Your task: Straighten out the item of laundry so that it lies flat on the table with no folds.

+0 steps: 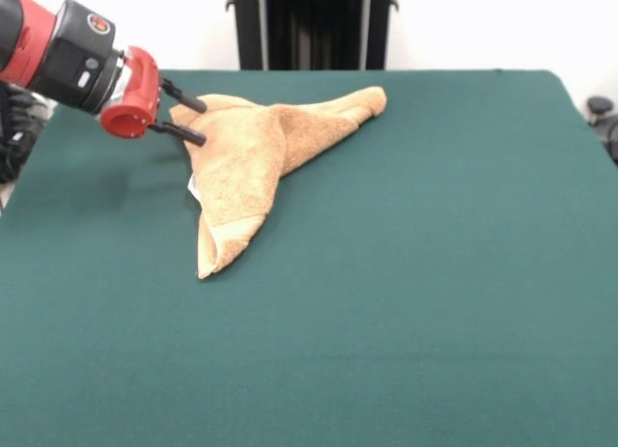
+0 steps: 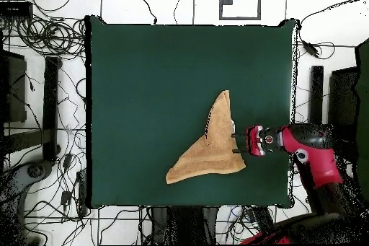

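Towel (image 1: 261,157) lies bunched, edge between open claw (image 1: 188,119) fingers.

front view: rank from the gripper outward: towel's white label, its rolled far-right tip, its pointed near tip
1. White label, just below the gripper, at the towel's left edge.
2. Pointed near tip, further down toward the camera.
3. Rolled tip, far right.

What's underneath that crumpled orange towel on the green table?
Only the green table shows around the towel, which is folded over itself, with a bit of white label peeking out at its edge. Whatever lies beneath the folds is covered.
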You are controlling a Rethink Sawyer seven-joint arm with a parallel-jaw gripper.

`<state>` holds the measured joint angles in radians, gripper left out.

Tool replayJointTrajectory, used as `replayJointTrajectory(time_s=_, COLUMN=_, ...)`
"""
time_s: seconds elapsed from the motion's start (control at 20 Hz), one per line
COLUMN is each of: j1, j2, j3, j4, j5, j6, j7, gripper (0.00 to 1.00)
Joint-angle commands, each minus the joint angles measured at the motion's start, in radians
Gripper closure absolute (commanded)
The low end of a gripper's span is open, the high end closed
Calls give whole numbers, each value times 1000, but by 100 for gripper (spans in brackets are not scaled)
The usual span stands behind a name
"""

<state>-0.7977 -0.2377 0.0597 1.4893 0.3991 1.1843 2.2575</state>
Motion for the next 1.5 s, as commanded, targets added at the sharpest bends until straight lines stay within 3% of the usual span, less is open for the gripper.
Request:
replayJointTrajectory(time_s=0.05, j1=29, j2=31, j3=136, j4=96, j5=-30, j6=-28, j7=-95, gripper=0)
replayJointTrajectory(time_s=0.85, j1=42, j2=-29, j3=191, j4=245, j5=43, j6=-23, j7=-40, gripper=0)
replayJointTrajectory(time_s=1.25, j1=38, j2=25, j3=207, j4=199, j5=-35, j6=-157, j7=-130, gripper=0)
replayJointTrajectory(time_s=1.35, j1=44, j2=29, j3=193, j4=165, j5=-122, j6=-271, j7=-195, gripper=0)
replayJointTrajectory(time_s=1.5, j1=39, j2=44, j3=205, j4=143, j5=-178, j6=-339, j7=-219, gripper=0)
